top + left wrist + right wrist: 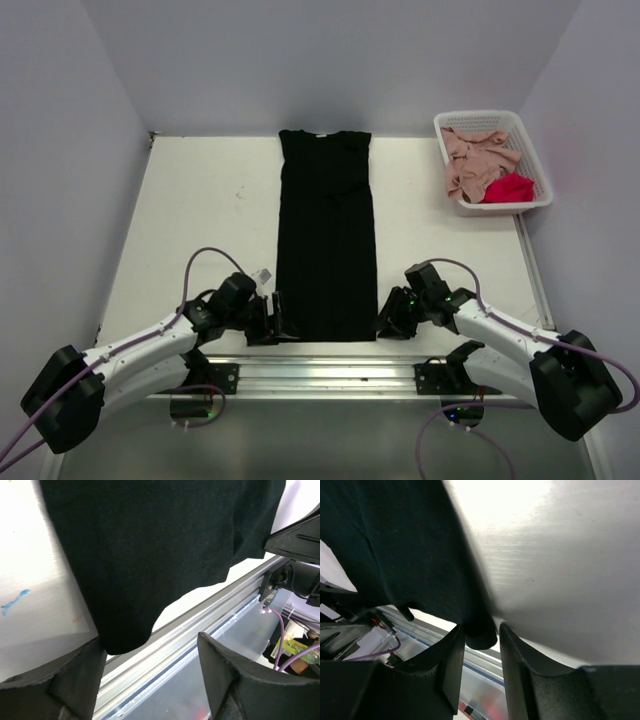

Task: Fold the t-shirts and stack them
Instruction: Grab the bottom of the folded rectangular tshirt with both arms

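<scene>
From above, a white tabletop is seen enclosed by pale walls. The black t-shirt is spread lengthwise along its middle. The pink t-shirt and red t-shirt are heaped in the basket at the far right. The left gripper and right gripper are placed at the near hem corners.

In the left wrist view, the jaws are seen wide apart beside the hem corner, over a metal rail.

In the right wrist view, the jaws are narrowly parted, with the corner lying between them.

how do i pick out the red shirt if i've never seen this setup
At the far right of the white table sits a white plastic lattice basket. In its near end lies the crumpled bright red cloth t-shirt, the only red item, beside the dusty pink cloth.
</scene>
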Motion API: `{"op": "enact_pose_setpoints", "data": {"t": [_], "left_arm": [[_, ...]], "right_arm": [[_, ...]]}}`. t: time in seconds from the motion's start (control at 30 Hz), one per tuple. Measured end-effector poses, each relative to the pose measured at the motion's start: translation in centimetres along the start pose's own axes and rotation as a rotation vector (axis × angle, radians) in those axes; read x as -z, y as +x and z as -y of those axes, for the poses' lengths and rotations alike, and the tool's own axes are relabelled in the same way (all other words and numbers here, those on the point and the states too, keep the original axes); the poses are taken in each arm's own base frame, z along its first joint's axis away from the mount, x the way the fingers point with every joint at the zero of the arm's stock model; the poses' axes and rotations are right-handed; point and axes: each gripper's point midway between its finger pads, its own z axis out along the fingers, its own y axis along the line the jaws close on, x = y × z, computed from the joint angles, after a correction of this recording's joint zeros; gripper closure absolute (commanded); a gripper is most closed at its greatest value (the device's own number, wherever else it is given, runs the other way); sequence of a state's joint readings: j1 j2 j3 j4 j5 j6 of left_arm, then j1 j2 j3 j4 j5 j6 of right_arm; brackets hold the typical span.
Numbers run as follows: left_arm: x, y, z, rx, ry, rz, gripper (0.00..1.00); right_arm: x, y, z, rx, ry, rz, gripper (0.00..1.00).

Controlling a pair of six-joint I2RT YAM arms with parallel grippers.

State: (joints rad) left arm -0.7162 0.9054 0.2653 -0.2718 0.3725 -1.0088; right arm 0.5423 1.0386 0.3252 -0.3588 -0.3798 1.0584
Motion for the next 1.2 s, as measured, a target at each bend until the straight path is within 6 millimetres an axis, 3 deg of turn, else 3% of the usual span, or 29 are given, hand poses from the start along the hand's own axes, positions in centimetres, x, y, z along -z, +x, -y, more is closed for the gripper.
{"op": "enact_pose_setpoints", "data": {"t": [0.1, 0.2, 0.3, 0.43, 0.53, 0.57, 0.6, 0.73, 0.8, 1.07, 1.17, 1.2], "left_arm": [[0.0, 0.0, -0.4, 0.005, -0.012, 0.008, 0.36], [-0.2, 0.1, -1.0, 0.011, -0.027, 0.012, 0.55], [-0.4, 0.4, -1.8, 0.027, -0.046, 0.012, 0.8], [-0.6, 0.5, -2.4, 0.039, -0.067, 0.009, 0.9], [-0.6, 0.5, -2.5, 0.04, -0.071, 0.009, 0.83], [-0.6, 0.5, -2.5, 0.04, -0.073, 0.01, 0.75], [-0.6, 0.5, -2.4, 0.041, -0.072, 0.012, 0.58], [-0.1, -0.3, -1.1, 0.013, -0.047, 0.042, 0.25], [0.4, -0.8, -0.6, 0.007, -0.047, 0.063, 0.2], [0.6, -1.2, -1.4, -0.004, -0.101, 0.088, 0.22], [0.3, -1.2, -1.3, -0.002, -0.102, 0.079, 0.29], [0.2, -1.2, -1.3, -0.001, -0.105, 0.076, 0.36]], "right_arm": [[-0.3, -0.2, -0.3, 0.001, -0.009, 0.0, 0.67], [-0.5, -0.3, -0.3, -0.001, -0.014, 0.0, 0.72], [-0.6, -0.3, -0.3, -0.003, -0.016, 0.003, 0.76], [-0.6, -0.2, -0.2, -0.006, -0.015, 0.003, 0.78], [-0.6, -0.2, -0.1, -0.006, -0.014, 0.004, 0.78], [-0.6, -0.2, -0.1, -0.006, -0.013, 0.005, 0.78], [-0.6, -0.2, -0.1, -0.005, -0.013, 0.006, 0.78], [-0.6, -0.3, -0.1, -0.004, -0.013, 0.007, 0.78], [-0.6, -0.2, -0.1, -0.004, -0.013, 0.005, 0.78], [-0.8, -0.2, -0.2, -0.004, -0.013, -0.008, 0.79], [-0.9, -0.2, -0.2, -0.003, -0.013, -0.011, 0.81], [-0.9, -0.2, -0.2, -0.002, -0.013, -0.011, 0.82]]}}
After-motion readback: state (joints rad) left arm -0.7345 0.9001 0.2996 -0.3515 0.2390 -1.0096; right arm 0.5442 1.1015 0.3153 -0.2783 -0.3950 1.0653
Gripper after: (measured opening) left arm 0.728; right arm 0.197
